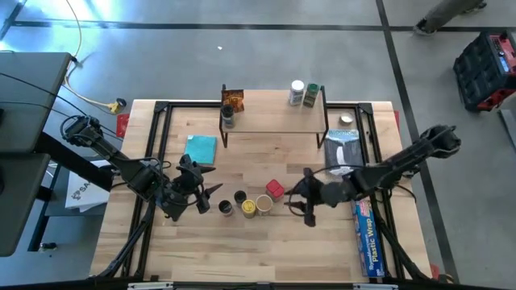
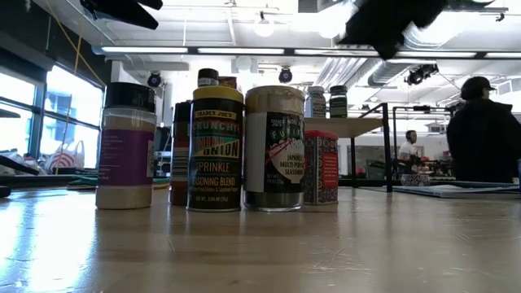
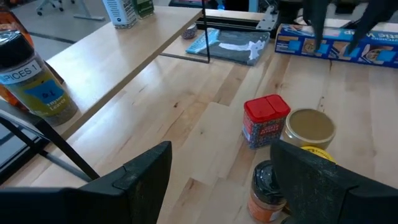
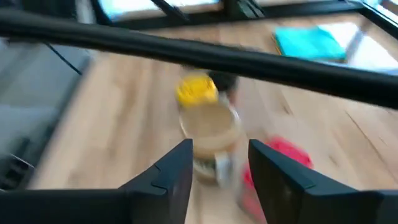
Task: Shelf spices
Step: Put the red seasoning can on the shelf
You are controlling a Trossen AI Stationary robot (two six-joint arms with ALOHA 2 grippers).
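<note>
Five spice jars (image 1: 248, 206) on table, three on shelf (image 1: 270, 111)

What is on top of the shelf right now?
On the shelf: an orange packet, a dark jar, a white-topped jar and a green-topped jar. Their labels cannot be read from above.

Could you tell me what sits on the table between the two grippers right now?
In the high view, a cluster of spice jars stands between the left gripper and the right gripper.
</note>
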